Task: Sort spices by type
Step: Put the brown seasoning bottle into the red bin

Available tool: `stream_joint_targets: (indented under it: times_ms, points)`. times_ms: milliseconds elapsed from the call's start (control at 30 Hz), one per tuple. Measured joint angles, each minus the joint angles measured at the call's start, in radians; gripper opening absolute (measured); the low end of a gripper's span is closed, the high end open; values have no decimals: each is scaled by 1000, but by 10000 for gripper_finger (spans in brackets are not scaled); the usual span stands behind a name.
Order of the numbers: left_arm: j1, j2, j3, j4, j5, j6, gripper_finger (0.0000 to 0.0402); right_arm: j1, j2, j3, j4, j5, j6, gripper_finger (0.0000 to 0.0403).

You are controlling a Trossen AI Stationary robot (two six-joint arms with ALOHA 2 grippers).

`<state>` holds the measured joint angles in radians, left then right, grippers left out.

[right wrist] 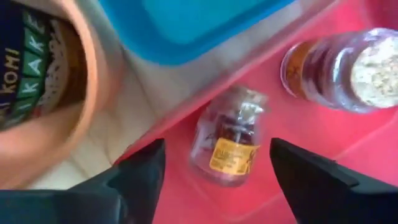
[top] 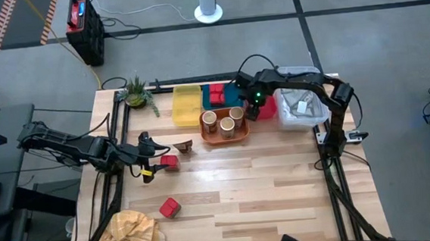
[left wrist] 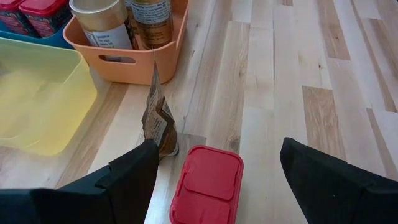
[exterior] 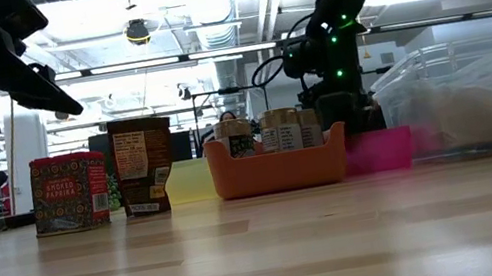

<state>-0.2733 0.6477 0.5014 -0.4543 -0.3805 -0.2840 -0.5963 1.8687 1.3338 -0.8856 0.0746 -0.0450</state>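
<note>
- My left gripper [left wrist: 214, 171] stands spread wide, empty, directly above the red tin [left wrist: 206, 186] on the wooden table [top: 281, 192]; the tin's long axis runs along my reach.
- A dark brown packet [left wrist: 157, 121] stands just beside one finger.
- My right gripper [right wrist: 214, 165], open, hovers over a small jar [right wrist: 229, 146] in the red tray [right wrist: 298, 134].
</note>
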Motion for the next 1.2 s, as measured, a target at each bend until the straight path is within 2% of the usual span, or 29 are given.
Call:
stream_joint_targets:
  times_ms: [133,300,500,767,967,1200]
  points:
    - [0,0,0,0,0,-5,322,-23,0,-1,42,-1,89,328]
    - [0,0,0,-1,0,-6,322,-46,0,-1,41,0,157,312]
    - [0,0,0,-1,0,-3,322,-46,4,-77,108,1,161,288]
    - [0,0,0,1,0,-1,322,-46,3,-137,141,2,144,275]
    - [0,0,0,1,0,-6,322,-46,3,-139,138,3,115,208]
    - [0,0,0,1,0,-12,322,-46,2,-134,93,6,96,208]
